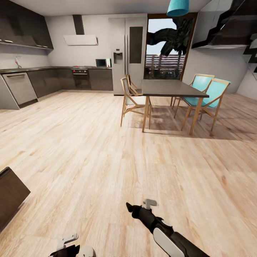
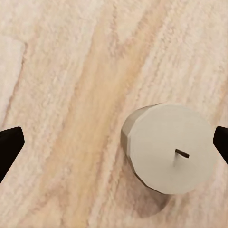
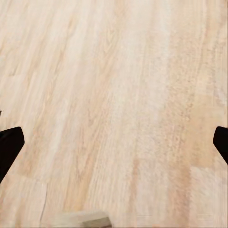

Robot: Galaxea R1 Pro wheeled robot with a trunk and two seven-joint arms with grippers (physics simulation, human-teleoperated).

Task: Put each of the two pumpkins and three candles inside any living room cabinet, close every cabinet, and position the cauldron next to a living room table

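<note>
A stubby pale grey-white candle (image 2: 168, 149) with a short dark wick stands upright on the light wood floor. My left gripper (image 2: 114, 147) hangs straight above it and is open, with one dark fingertip (image 2: 9, 147) well clear of the candle and the other close beside it. In the head view the left gripper (image 1: 66, 251) sits at the bottom edge. My right gripper (image 3: 114, 145) is open over bare floor, and its arm reaches forward low in the head view (image 1: 130, 207). A dark-brown corner of the low cabinet (image 1: 10, 196) shows at the left edge.
A tall dark-topped dining table (image 1: 171, 88) with wooden chairs (image 1: 134, 98) and teal chairs (image 1: 210, 94) stands ahead to the right. Grey kitchen units (image 1: 53, 80) and a fridge (image 1: 128, 53) line the far wall. A pale blurred edge (image 3: 83, 219) lies on the floor near my right gripper.
</note>
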